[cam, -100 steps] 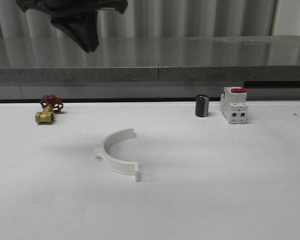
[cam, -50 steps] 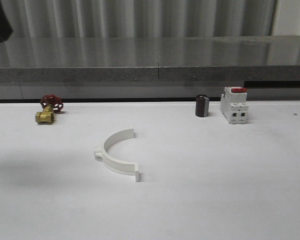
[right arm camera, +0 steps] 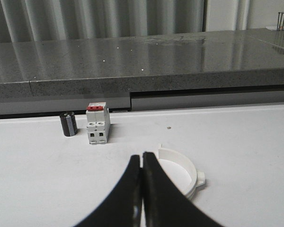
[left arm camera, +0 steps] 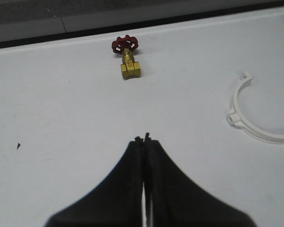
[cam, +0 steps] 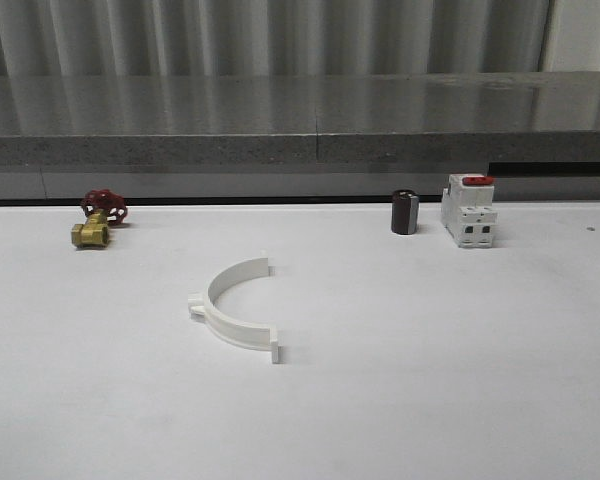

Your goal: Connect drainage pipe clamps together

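The big white table (cam: 430, 400) is holding everything. One white half-ring (cam: 235, 315) is lying flat near the middle, its open side facing right, so another half can meet it. A second half-ring (right arm camera: 182, 172) is lying just past my right claw (right arm camera: 142, 158). The white switch box (cam: 469, 210) and the brass tap (cam: 95, 222) are sitting far back, out of my way. I am keeping my left claw (left arm camera: 143, 142) and right claw squeezed tight, holding nothing.
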